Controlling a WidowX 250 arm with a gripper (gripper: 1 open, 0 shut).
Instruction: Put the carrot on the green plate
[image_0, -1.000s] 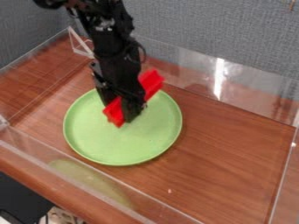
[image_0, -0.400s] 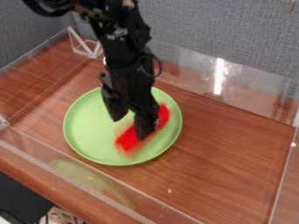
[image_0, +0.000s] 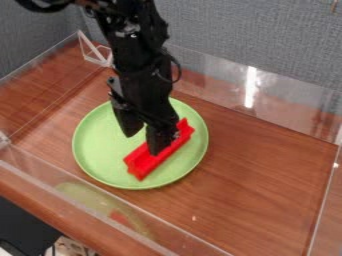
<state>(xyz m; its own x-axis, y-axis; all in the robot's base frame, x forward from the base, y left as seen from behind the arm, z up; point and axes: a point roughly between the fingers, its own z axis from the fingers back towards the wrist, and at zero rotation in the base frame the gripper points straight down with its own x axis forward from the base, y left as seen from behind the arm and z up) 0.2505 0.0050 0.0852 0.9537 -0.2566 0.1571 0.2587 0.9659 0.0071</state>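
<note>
Wooden table (image_0: 267, 150), carrot (image_0: 159, 152) on green plate (image_0: 100, 150)

I can read no writing, label, brand, number or sign anywhere in this view.
</note>
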